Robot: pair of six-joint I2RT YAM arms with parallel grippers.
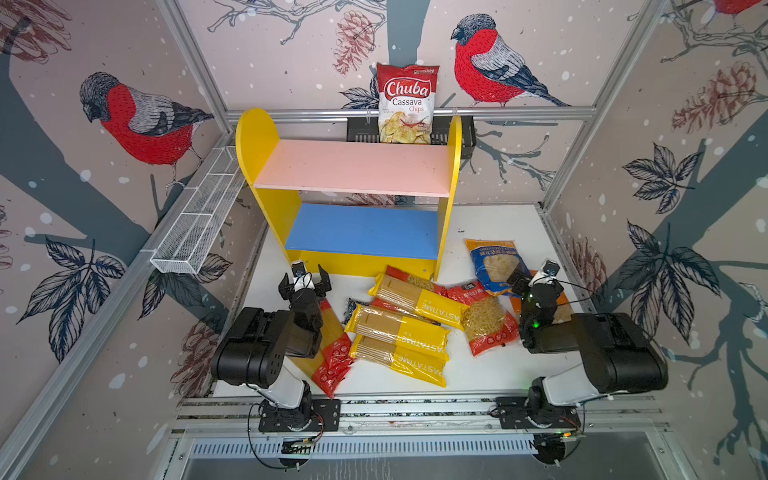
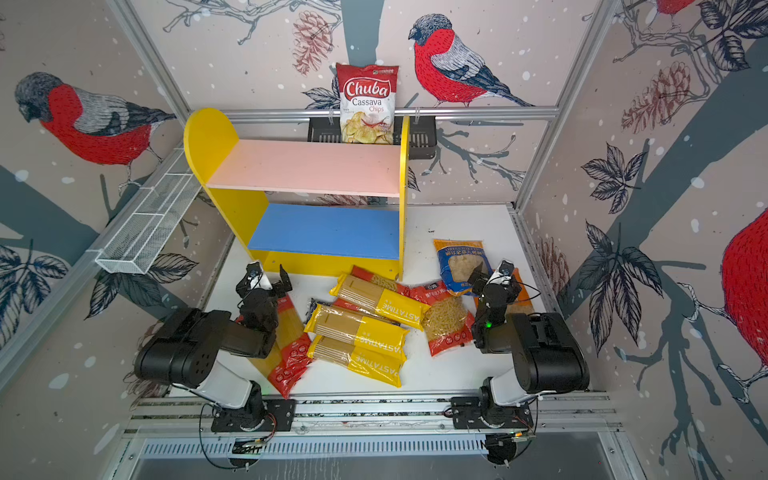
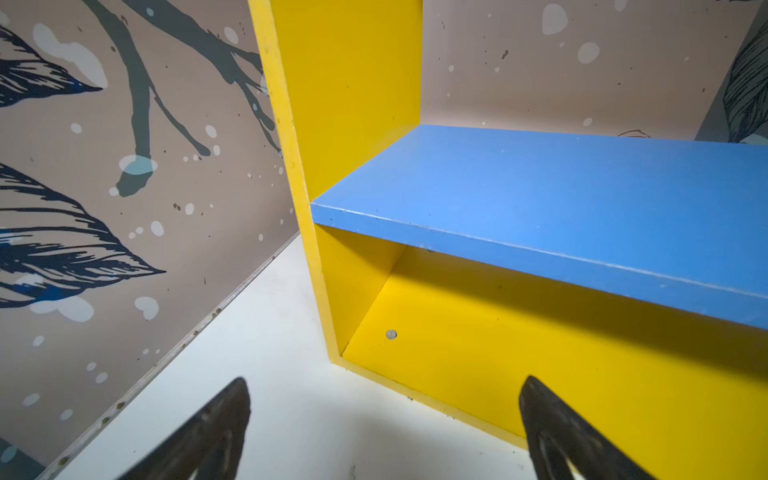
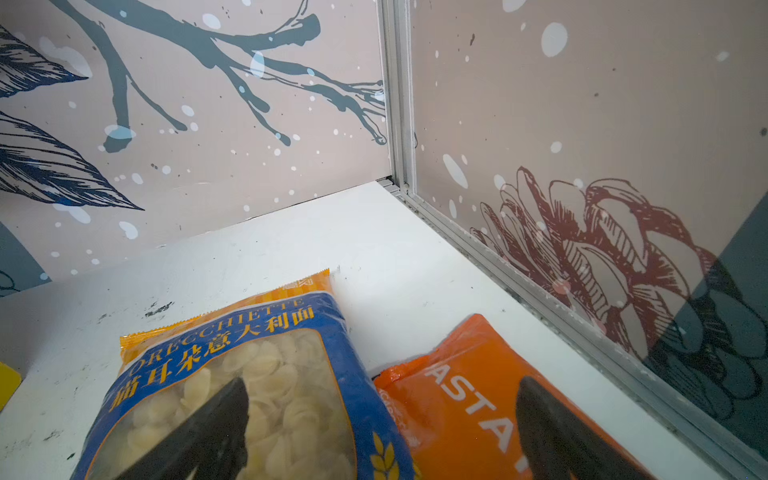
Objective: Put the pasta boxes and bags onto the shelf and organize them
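Bullfinch wallpaper (image 1: 141, 120) closed the cell on three sides, and in both top views the white table (image 1: 478, 374) carried everything. The shelf (image 1: 353, 166) sat at the back, its pink and blue boards both bare, with a Chuba chips bag (image 1: 407, 104) propped behind it. All the pasta lay loose in front: three yellow PASTATIME packs (image 1: 401, 332) overlapping in the middle, a red spaghetti pack (image 1: 334, 359) half under the left arm (image 1: 266, 345), a red bag of short pasta (image 1: 488, 326), and a blue orecchiette bag (image 1: 490, 264) towards the right. The left gripper (image 1: 304, 282) hung open and empty just before the shelf's left foot; the right gripper (image 1: 528, 281) hovered over the blue bag's near end. The left wrist view bore that out: both fingers (image 3: 216, 432) spread wide, nothing between them, the shelf close ahead. The right wrist view showed those jaws equally wide, one finger over the blue bag, the other over an orange bag (image 4: 478, 399) just beside it, gripping neither. I judged these packs light, crinkly and slippery; the long spaghetti would be stiff yet snap if bent, so take it across the middle, while the soft bags would sag and want pinching across their filled body.
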